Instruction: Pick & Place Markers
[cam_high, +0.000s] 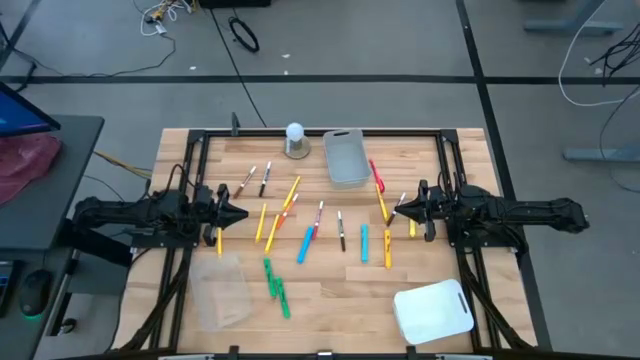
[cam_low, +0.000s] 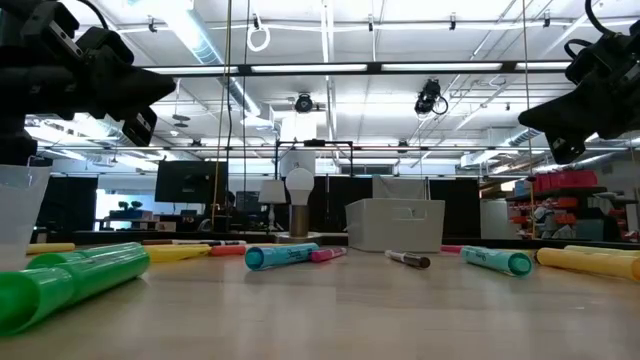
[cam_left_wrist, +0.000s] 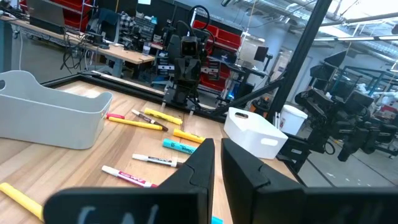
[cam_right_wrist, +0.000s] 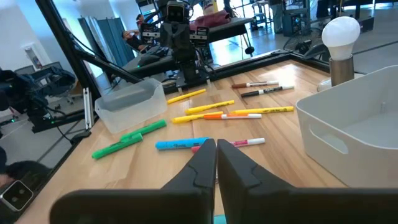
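High view: the task appears not yet begun, since every one of the markers (cam_high: 300, 215) lies loose on the wooden table (cam_high: 330, 300) and none is seen inside a container. The grey bin (cam_high: 345, 157) at the far edge of the table serves as the landmark; its interior shows no marker, though its floor is only partly readable. A white bin (cam_high: 433, 310) and a clear bin (cam_high: 220, 290) stand at the near side, well apart from the grey bin, and both look empty as well. The markers lie spread in a band on the near side of the grey bin, running to its left and right. Most have their long axis roughly front to back, tilted slightly; a red marker (cam_high: 377, 176) lies just beside the grey bin's right wall, two green markers (cam_high: 276, 287) lie nearest the front edge, and a blue marker (cam_high: 307, 243) slants between them and the bin. The left gripper (cam_high: 240, 213) hangs left of the grey bin, fingers together and holding nothing. The right gripper (cam_high: 398, 210) hangs right of the bin, fingers likewise together and empty. The whole job of picking and placing remains.
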